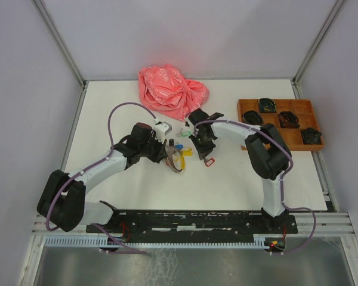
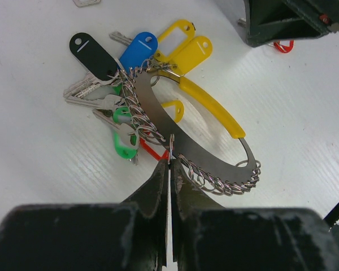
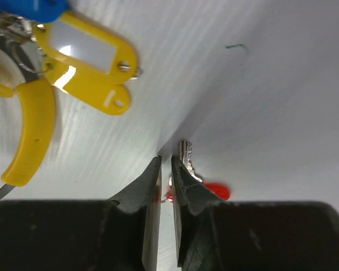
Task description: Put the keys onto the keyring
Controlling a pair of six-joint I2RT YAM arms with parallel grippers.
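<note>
The left gripper (image 2: 169, 155) is clamped on the keyring (image 2: 214, 161), a flat steel crescent edged with wire loops. The right gripper (image 3: 165, 169) is narrowed to a slit over the table (image 3: 271, 113). A small silver key (image 3: 185, 153) with a red tag (image 3: 216, 191) lies against one finger, but whether it is gripped cannot be told.

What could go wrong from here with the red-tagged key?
The small silver key with the red plastic tag sits at the very tip of the right tool, so it may slip or be missed. The left tool pinches only the thin edge of the crescent steel keyring, which could twist when pushed.
</note>
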